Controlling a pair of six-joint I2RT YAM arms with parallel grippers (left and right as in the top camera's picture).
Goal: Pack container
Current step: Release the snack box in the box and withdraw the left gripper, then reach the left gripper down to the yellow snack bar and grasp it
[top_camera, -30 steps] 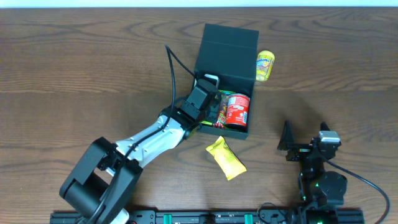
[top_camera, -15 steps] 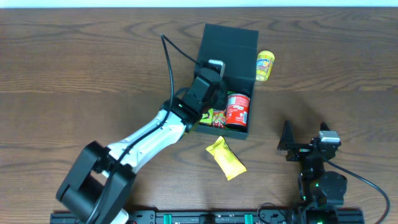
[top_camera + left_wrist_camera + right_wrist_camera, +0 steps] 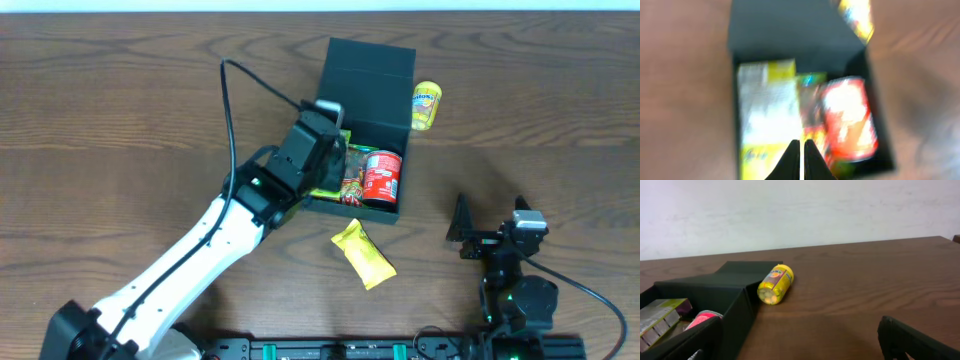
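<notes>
**Asker:** How much room is there around the container?

**Me:** The desk (image 3: 120, 120) is open wood to the left of the container (image 3: 350, 208) and in front of it. The desk's far edge runs a little behind it. The container stands open, with its lid (image 3: 368, 68) folded away at the back.

**Asker:** And your pincers?

**Me:** My left pincer (image 3: 801, 147) is closed, tips pressed together. It hangs over the container's left half, above the seam between the green-yellow carton (image 3: 767, 110) and the snack pack (image 3: 810, 105) next to it. My right pincer (image 3: 801, 325) gapes wide and grips nothing. It sits well above the desk, well apart from the container and off its front right corner.

**Asker:** What is inside the container?

**Me:** The carton lies along the left wall and the red can (image 3: 381, 176) lies on its side along the right wall. The snack pack is wedged between them.

**Asker:** And outside it?

**Me:** A yellow jar (image 3: 427, 105) lies on its side just beside the container's right wall, near the lid. A yellow packet (image 3: 363, 254) lies near the front wall.
</notes>
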